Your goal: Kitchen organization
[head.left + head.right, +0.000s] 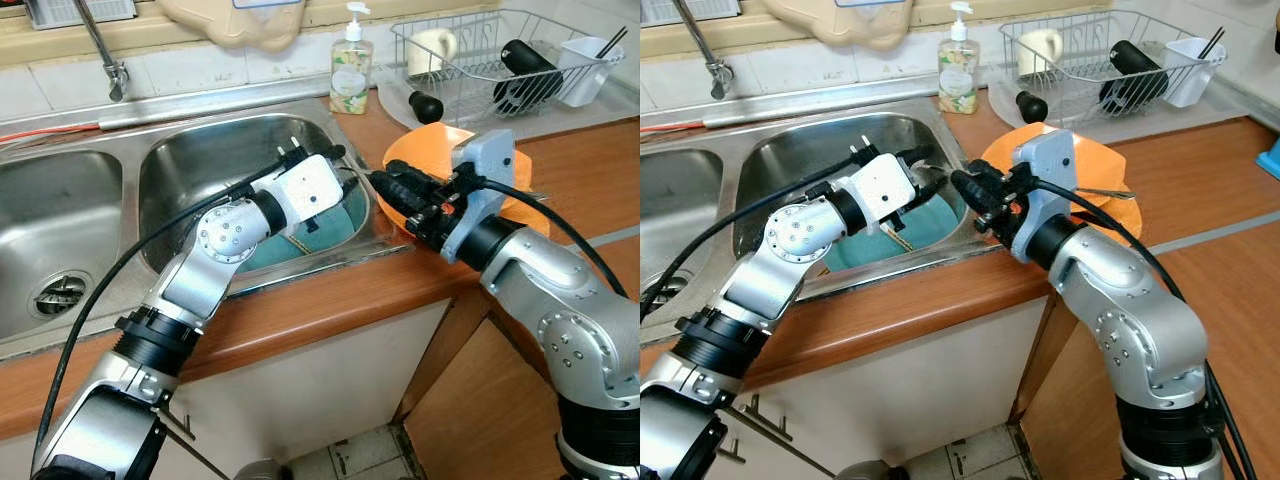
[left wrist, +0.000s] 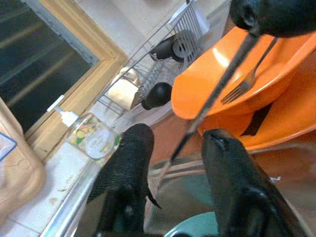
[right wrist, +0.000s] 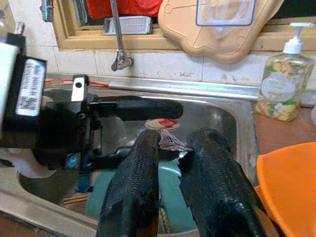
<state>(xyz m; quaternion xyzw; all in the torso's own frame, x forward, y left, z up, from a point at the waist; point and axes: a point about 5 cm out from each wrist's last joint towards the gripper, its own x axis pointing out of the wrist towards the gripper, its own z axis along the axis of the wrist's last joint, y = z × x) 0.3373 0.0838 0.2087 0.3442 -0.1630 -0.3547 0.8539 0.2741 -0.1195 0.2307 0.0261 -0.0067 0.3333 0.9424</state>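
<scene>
Double stainless sink [image 1: 200, 150] is set in a wooden countertop [image 1: 330, 300]; a teal plate [image 1: 340, 215] lies in its right basin. A wire dish rack [image 1: 500, 60] stands at the back right, a soap dispenser [image 1: 351, 65] beside it. Orange plates [image 2: 232, 74] are stacked on the counter just right of the basin, a fork [image 2: 244, 84] lying in the top one. Left gripper [image 2: 177, 163] hovers over the basin's right edge, fingers parted around a thin dark utensil handle [image 2: 217, 89]; contact cannot be determined. Right gripper [image 3: 170, 148] meets it from the plate side, fingers nearly together on the handle's other end.
</scene>
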